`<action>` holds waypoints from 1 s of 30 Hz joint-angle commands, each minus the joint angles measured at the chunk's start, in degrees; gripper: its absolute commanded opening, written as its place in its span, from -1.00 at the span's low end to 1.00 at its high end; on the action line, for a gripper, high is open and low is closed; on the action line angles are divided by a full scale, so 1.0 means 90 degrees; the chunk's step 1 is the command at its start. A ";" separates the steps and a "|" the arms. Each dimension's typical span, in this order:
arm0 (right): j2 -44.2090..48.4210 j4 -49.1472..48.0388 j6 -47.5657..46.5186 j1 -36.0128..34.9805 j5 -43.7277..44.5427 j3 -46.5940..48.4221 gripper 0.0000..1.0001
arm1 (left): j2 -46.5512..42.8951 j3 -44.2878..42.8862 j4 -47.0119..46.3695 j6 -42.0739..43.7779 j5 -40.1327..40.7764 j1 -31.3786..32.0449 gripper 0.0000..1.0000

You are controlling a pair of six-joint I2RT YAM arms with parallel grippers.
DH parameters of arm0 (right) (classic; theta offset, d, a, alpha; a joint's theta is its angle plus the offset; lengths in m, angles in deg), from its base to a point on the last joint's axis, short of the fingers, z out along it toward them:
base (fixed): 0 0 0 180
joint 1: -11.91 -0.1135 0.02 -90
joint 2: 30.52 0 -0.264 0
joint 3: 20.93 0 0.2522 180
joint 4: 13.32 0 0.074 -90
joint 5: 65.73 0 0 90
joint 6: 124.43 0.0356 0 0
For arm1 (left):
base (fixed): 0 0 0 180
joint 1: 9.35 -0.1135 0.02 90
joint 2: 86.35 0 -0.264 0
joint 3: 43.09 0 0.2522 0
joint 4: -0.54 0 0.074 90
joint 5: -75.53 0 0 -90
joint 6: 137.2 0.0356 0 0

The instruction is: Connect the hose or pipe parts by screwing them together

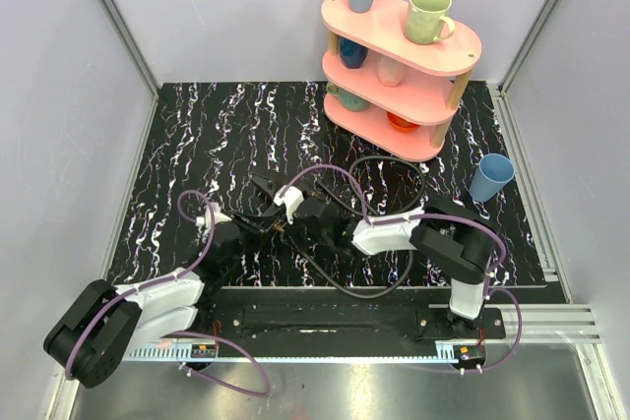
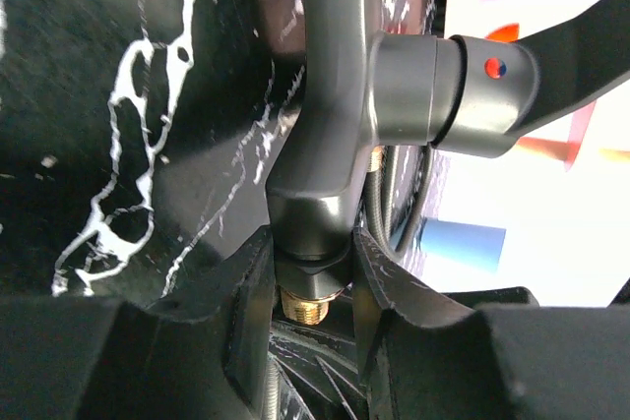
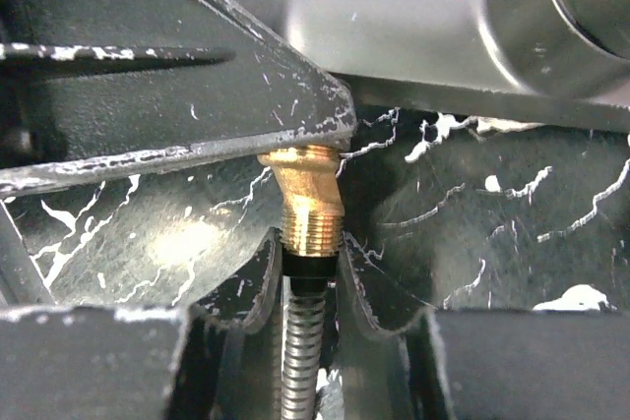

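My left gripper is shut on the lower neck of a dark grey angular pipe piece. The piece's brass threaded end pokes down between the fingers, and a side handle with a red and blue dot sticks out to the right. My right gripper is shut on the end of a ribbed flexible hose, just below its brass fitting, whose tip touches a dark edge above it. In the top view the left gripper and right gripper meet mid-mat, with the hose looping behind them.
A pink three-tier shelf with several cups stands at the back right. A blue cup stands upright on the black marbled mat near its right edge. Purple cables run along both arms.
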 commanded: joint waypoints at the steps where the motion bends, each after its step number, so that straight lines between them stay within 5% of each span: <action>1: -0.0428 -0.0014 -0.0589 0.0416 -0.0156 0.0818 -0.94 | -0.0165 0.0191 -0.0048 0.0243 0.0260 0.0011 -1.00; 8: -0.0712 0.0006 -0.0619 0.0465 -0.0566 0.1074 -0.68 | 0.0127 0.0181 -0.0273 0.0136 0.0231 0.0011 -1.00; 19: 0.0107 -0.0531 -0.0404 0.0534 -0.0674 -0.0088 0.13 | -0.0067 0.0122 0.0040 -0.0060 0.0562 0.0001 -1.00; 30: 0.0938 -0.0715 -0.0141 0.0534 -0.0889 -0.0771 0.23 | 0.0186 0.0034 -0.0146 -0.0001 0.0543 0.0001 -1.00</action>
